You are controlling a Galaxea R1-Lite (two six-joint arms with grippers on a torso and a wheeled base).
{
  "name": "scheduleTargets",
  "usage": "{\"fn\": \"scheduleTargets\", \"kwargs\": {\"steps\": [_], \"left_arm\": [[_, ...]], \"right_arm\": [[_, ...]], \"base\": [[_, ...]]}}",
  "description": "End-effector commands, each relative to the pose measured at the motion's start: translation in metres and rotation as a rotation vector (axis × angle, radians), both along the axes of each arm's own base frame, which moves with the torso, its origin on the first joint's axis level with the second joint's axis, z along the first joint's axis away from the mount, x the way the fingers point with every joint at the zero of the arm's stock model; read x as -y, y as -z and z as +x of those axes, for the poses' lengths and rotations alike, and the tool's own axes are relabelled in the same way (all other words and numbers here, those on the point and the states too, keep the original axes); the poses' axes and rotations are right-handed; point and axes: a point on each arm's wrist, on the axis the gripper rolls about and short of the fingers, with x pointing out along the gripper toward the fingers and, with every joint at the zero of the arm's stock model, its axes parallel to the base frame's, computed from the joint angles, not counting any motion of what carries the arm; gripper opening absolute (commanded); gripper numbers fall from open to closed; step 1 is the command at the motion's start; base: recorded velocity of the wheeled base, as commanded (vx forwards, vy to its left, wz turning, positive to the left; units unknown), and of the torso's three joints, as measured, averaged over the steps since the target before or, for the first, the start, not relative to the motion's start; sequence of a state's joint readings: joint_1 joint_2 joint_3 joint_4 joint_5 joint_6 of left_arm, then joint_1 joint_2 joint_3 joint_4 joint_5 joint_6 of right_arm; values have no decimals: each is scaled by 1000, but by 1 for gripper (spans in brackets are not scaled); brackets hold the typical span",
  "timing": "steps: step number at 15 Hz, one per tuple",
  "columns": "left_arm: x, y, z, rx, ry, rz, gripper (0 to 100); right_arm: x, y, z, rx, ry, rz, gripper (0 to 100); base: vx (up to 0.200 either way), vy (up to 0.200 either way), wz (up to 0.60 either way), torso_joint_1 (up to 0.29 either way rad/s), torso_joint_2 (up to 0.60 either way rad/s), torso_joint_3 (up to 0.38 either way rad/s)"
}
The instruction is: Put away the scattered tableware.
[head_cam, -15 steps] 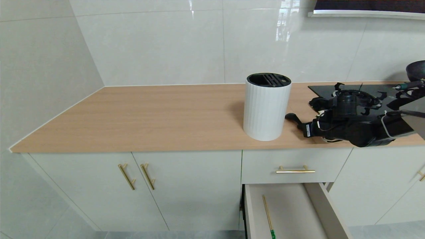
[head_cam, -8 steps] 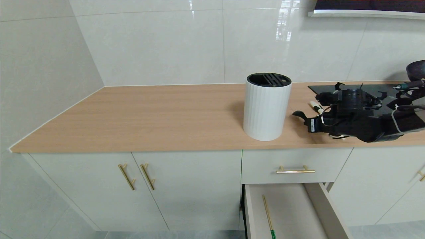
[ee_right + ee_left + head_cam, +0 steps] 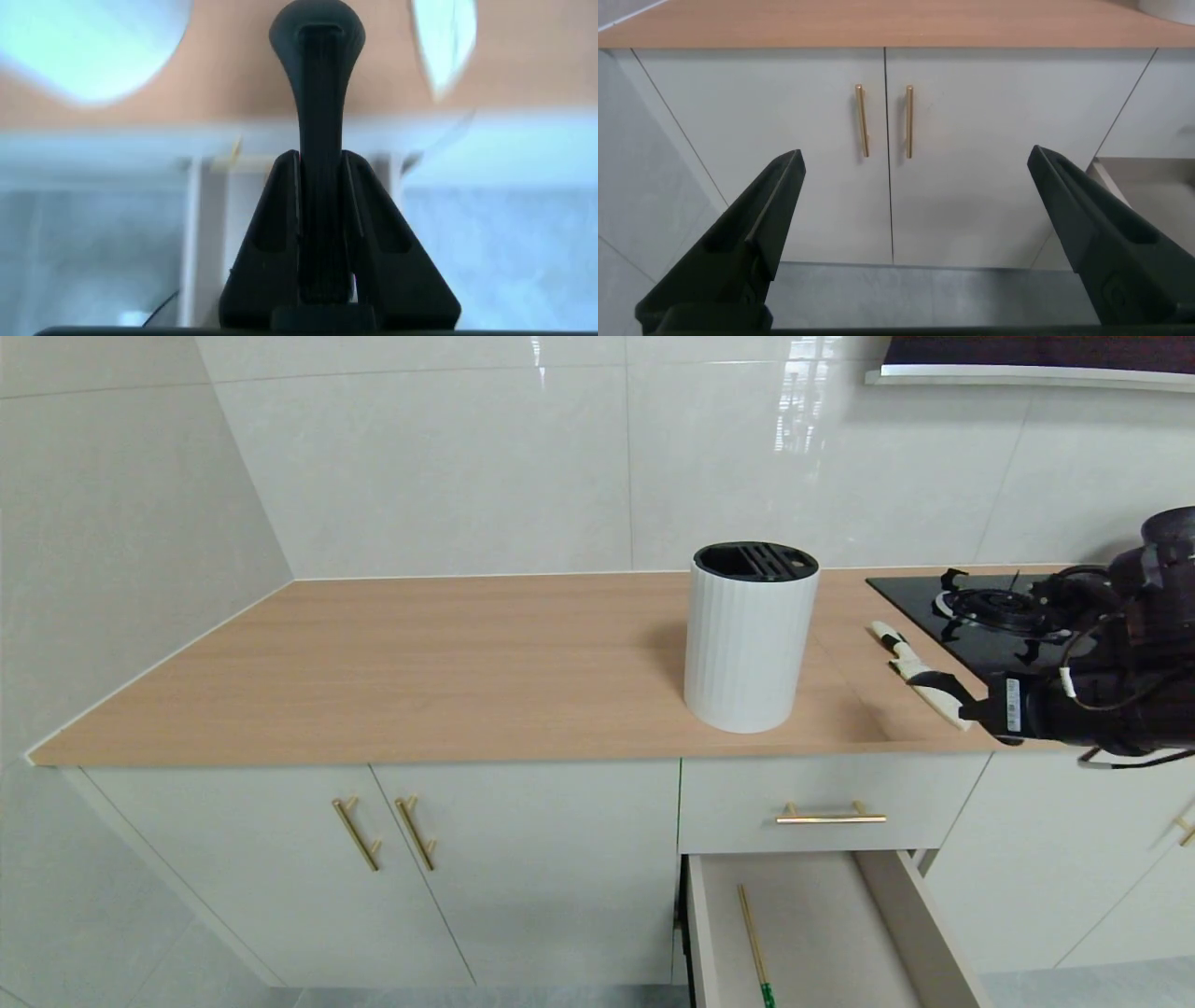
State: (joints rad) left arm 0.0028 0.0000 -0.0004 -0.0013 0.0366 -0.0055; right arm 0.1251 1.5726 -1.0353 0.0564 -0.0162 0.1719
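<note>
A white tool (image 3: 904, 658), maybe a knife, lay on the bench (image 3: 467, 653) between the white pot (image 3: 750, 644) and the stove (image 3: 990, 616). The right gripper (image 3: 936, 682) hung over its near end, fingers closed on a black utensil. The left gripper (image 3: 915, 163) was spread wide, facing the cupboard doors (image 3: 990, 168).

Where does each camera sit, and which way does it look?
Head view: up on the head, looking forward and down at the counter, white holder and open drawer; the right gripper shows at the right.
Left wrist view: on the left wrist, held low, facing the cupboard doors and gold handles; the open left gripper frames them.
Right wrist view: on the right wrist, looking along its gripper, shut on a black utensil, at the counter's front edge.
Shared: counter in all three; handles in head and left wrist.
</note>
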Motion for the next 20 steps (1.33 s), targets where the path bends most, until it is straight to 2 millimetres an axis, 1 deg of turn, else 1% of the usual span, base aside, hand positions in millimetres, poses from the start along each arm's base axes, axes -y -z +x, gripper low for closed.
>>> {"fn": "scheduleTargets", "kwargs": {"steps": [1,4,7,10,12,18,20], "left_arm": [[0,0,0,-2,-1,-1,100],[0,0,0,-2,-1,-1,100],[0,0,0,-2,-1,-1,100],[0,0,0,0,-1,-1,100],[0,0,0,-2,-1,-1,100],[0,0,0,0,-1,-1,100],[0,0,0,-2,-1,-1,100]], "right_arm": [[-9,-1,-52,-7,-30,49,0],[-13,24,-52,-94,-13,30,0],[-17,48,-35,-154,-15,16,0],[-25,65,-29,-172,-34,4,0],[-29,69,-28,-171,-35,-10,0],[-31,72,-30,-182,-45,-17,0],[-37,78,-29,-206,-65,-24,0]], "base": [[0,0,0,0,0,0],[0,0,0,0,0,0],[0,0,0,0,0,0],[0,0,0,-55,127,78],[0,0,0,-183,415,229],[0,0,0,-209,479,266],[0,0,0,-203,476,276]]}}
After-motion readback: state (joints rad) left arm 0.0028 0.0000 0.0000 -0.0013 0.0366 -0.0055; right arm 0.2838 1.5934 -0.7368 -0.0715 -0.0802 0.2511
